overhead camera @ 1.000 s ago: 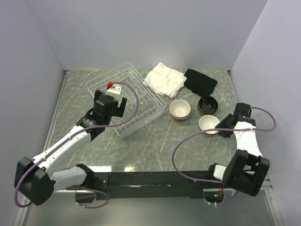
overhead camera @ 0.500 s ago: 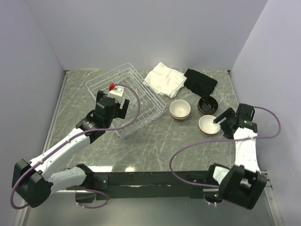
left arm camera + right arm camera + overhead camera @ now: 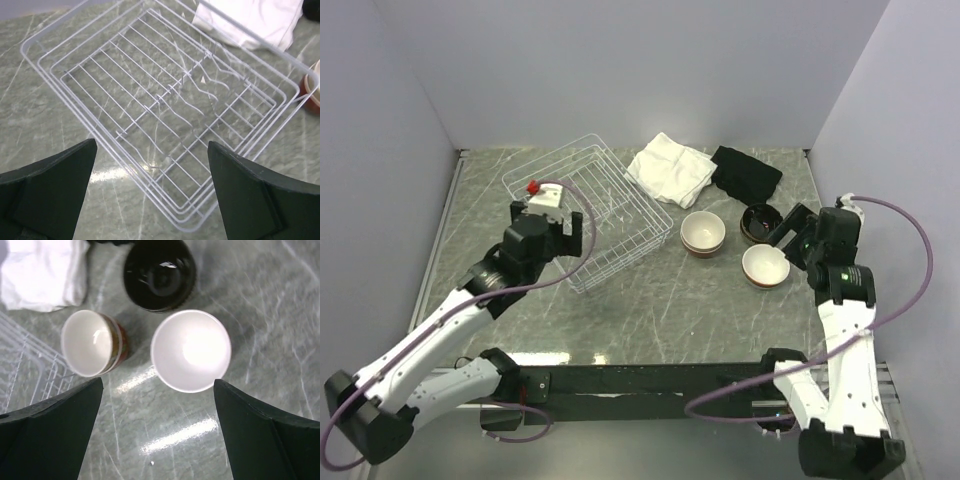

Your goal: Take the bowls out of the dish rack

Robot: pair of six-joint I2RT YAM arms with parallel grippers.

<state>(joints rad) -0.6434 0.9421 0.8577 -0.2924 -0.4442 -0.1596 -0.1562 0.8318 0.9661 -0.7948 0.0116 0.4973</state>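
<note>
The white wire dish rack (image 3: pixel 620 205) lies at the back left, and the left wrist view shows its ribbed floor (image 3: pixel 165 95) with no bowl on it. My left gripper (image 3: pixel 555 228) (image 3: pixel 151 145) hangs open above the rack's near corner, holding nothing. Right of the rack the bowls stand on the table: a stack with a cream inside and red outside (image 3: pixel 702 232) (image 3: pixel 92 342), a dark bowl (image 3: pixel 761 222) (image 3: pixel 160 272) and a white-inside bowl (image 3: pixel 765 265) (image 3: pixel 191 350). My right gripper (image 3: pixel 792 240) (image 3: pixel 158 382) is open above the white-inside bowl, clear of it.
A folded white cloth (image 3: pixel 668 168) (image 3: pixel 42 270) and a black cloth (image 3: pixel 745 172) lie at the back of the marbled table. Grey walls close the back and both sides. A rack corner (image 3: pixel 20 370) shows in the right wrist view.
My right gripper has opened, let go of the white-inside bowl and risen away from it. My left arm has moved slightly higher above the rack.
</note>
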